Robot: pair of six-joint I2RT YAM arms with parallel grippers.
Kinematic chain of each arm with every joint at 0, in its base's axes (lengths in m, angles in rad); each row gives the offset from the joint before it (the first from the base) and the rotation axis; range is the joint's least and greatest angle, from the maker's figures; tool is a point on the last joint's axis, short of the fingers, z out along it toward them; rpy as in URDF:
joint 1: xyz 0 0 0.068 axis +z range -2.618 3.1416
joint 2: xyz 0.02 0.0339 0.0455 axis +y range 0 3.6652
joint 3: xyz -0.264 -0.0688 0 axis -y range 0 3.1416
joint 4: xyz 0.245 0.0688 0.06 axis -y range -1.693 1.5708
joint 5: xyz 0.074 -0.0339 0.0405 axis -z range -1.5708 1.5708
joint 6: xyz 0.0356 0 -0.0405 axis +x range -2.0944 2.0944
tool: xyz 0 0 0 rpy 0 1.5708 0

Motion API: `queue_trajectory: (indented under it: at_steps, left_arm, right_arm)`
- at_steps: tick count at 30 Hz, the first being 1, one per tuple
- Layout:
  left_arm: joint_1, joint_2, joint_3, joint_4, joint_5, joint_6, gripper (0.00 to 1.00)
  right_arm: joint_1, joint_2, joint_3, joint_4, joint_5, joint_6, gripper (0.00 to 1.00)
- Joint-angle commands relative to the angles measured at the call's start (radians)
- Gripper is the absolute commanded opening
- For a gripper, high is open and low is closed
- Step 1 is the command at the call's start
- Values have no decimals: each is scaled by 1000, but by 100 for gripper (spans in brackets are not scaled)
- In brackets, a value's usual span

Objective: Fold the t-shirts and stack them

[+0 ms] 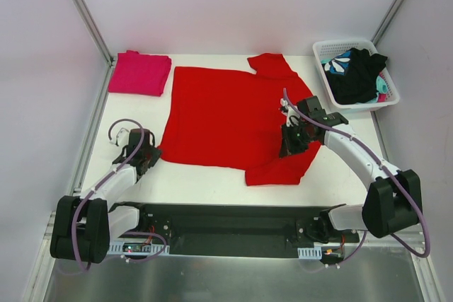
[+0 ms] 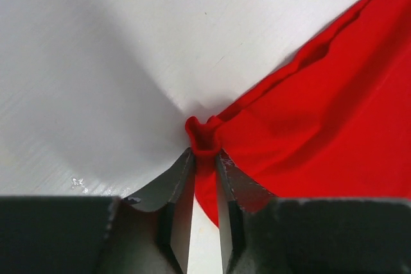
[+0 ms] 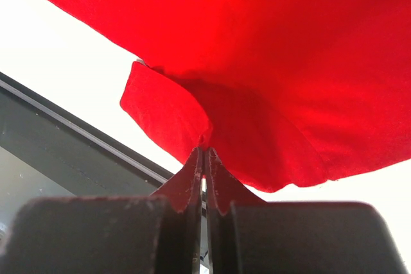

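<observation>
A large red t-shirt (image 1: 219, 114) lies spread on the white table (image 1: 205, 180), its front right part bunched up. My left gripper (image 1: 151, 157) is at the shirt's near left corner. In the left wrist view its jaws (image 2: 205, 155) pinch a small bunch of that red cloth (image 2: 321, 126) against the table. My right gripper (image 1: 291, 148) is over the shirt's right side, shut on a fold of red cloth (image 3: 270, 62) that hangs lifted from its tips (image 3: 204, 151). A folded magenta-pink t-shirt (image 1: 139, 73) lies at the far left corner.
A white basket (image 1: 322, 51) at the far right holds a black garment (image 1: 357, 76) and a teal-and-white patterned one (image 1: 338, 64). Grey walls with metal posts close in the table. The black base rail (image 1: 226, 228) runs along the near edge.
</observation>
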Motion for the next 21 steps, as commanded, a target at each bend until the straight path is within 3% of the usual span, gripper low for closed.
queue_trajectory:
  at_steps: [1,3,21]
  left_arm:
    - [12,-40,-4,-31,14,3,7]
    - [12,-74,7,-79,5,8,0]
    - [12,-323,142,-386,-3,68,0]
  right_arm:
    - [2,-2,27,-14,-10,-6,1]
    - [0,-8,27,-14,4,0,1]
    - [-81,-241,162,-70,304,61,1]
